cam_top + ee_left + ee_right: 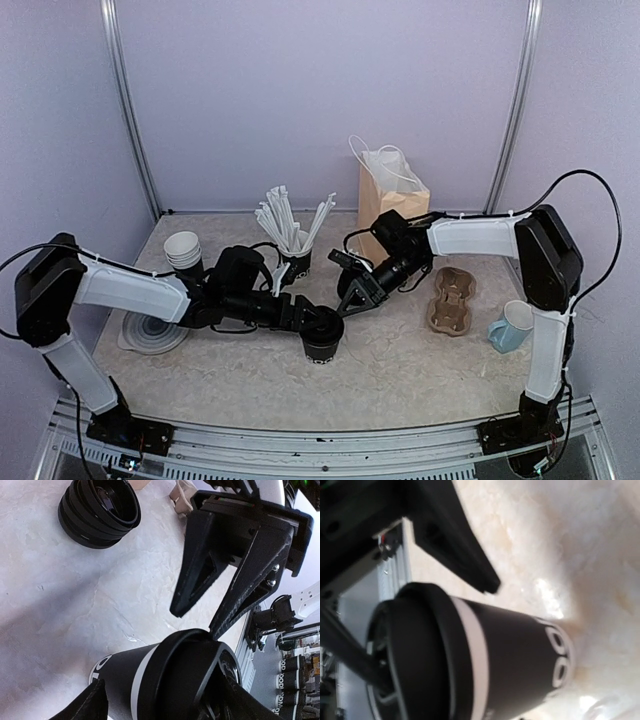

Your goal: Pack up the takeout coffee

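Note:
The takeout coffee [322, 346] stands upright near the middle of the table, a black cup with a white band under its black lid [185, 675]. My left gripper [320, 328] reaches in from the left and is open around the cup, one finger [85, 705] at the body and the other at the lid side. My right gripper [352, 298] comes down from the upper right, open, nothing between its fingers [197, 575]. One of its tips touches the lid's rim. In the right wrist view the cup [515, 650] fills the frame, with one right finger [462, 555] above it.
A brown paper bag [392, 205] with white handles stands at the back. A cardboard cup carrier [451, 300] and a pale blue mug [512, 327] lie to the right. White-rimmed cups [184, 250], a cup of stirrers [293, 235] and a round mat [152, 332] are on the left; stacked black lids are near the middle.

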You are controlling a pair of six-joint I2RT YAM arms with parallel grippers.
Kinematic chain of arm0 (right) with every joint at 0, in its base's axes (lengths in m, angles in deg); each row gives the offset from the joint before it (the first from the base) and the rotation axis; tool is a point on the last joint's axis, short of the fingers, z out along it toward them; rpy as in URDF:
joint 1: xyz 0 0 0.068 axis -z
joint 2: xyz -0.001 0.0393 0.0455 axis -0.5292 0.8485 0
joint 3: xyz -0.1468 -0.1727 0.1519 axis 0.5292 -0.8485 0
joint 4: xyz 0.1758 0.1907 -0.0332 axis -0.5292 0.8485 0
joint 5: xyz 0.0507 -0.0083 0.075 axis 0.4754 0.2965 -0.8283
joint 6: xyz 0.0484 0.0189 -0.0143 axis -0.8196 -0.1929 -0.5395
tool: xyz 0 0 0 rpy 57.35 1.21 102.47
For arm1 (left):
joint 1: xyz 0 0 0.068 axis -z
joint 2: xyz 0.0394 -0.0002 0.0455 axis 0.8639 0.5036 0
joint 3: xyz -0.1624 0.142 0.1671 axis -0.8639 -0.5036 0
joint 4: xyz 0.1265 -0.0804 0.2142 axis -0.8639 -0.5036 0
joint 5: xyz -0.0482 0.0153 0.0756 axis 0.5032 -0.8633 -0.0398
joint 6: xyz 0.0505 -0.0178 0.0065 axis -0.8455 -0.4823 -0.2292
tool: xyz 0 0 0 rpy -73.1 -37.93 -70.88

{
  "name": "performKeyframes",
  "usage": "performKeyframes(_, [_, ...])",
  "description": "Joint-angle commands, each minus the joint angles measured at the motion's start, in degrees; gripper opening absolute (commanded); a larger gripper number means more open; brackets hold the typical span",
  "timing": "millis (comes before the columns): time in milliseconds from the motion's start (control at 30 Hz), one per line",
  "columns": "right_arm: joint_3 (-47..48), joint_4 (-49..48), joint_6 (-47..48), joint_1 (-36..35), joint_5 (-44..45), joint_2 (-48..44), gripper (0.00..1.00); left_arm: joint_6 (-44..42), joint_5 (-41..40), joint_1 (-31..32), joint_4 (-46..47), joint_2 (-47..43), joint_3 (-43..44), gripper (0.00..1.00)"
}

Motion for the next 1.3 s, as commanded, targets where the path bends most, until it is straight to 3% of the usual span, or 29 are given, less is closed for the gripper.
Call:
performKeyframes(0, [-1.9, -0.7, 4.6, -0.7, 4.0, -3.4, 0.36, -3.3, -5.3, 1.4, -7.9, -5.1, 0.6, 0.77])
performKeyframes(100, [-1.4, 0.2, 6.2, -0.8, 4.2, -5.5, 0.4, -3.7, -6.7, 1.4, -9.3, -7.8, 1.5, 0.82])
performKeyframes(133, [-1.2, 0.4, 6.6, -0.7, 4.4, -5.8, 0.41, -3.4, -7.0, 1.4, -9.5, -8.5, 1.5, 0.96])
performKeyframes(167, [-1.0, 0.8, 6.9, -0.7, 4.6, -5.9, 0.43, -3.3, -7.2, 1.3, -9.7, -8.9, 1.6, 0.99])
performKeyframes(400, [-2.4, 1.6, 9.2, -0.7, 6.6, -7.2, 0.47, -2.8, -11.9, 0.1, -12.3, -13.2, 1.5, 0.99])
performKeyframes(500, [-4.5, 0.8, 11.0, -1.6, 9.1, -9.0, 0.54, -1.6, -13.3, -2.4, -14.2, -14.2, 1.8, 0.99])
performKeyframes(700, [-2.4, 2.2, 13.1, -5.6, 14.8, -8.4, 0.61, -3.1, -11.2, -3.4, -16.1, -8.8, 4.5, 0.96])
performKeyframes(867, [1.2, 3.2, 11.9, -6.0, 19.2, -5.3, 0.58, -2.0, -10.8, -3.6, -12.7, -8.0, 3.2, 0.84])
performKeyframes(1267, [11.1, 5.2, 10.9, -3.2, 24.6, -0.2, 0.55, -0.3, -9.4, -3.5, -10.9, -11.9, -2.1, 0.77])
